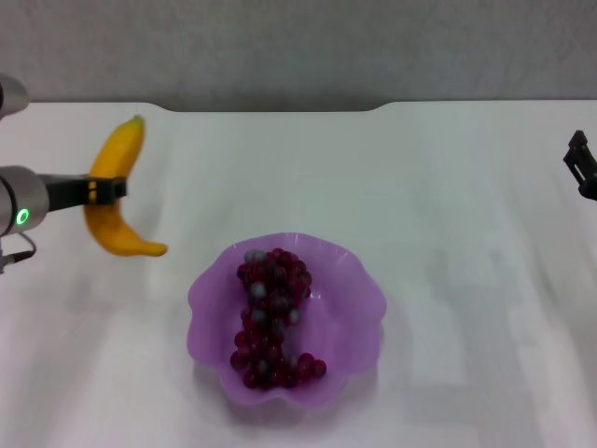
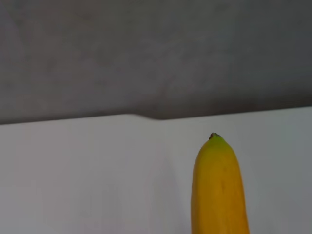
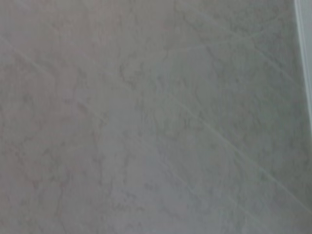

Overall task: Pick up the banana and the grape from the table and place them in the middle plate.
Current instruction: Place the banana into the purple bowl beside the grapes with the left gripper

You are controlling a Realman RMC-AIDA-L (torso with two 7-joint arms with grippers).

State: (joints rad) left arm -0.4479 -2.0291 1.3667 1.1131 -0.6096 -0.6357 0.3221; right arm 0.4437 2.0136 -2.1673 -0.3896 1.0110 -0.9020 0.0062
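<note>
On the left side of the table point(image 1: 420, 187), the left pincer point(image 1: 107, 189) grips the banana point(image 1: 116, 191) around its middle. The grape point(image 1: 270, 313) lies inside the middle plate point(image 1: 359, 308), near the front. At the right edge waits the right pincer point(image 1: 583, 163); its opening cannot be told.

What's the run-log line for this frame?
left hand: shut on banana | grape: in middle plate | right hand: parked at right edge
</note>
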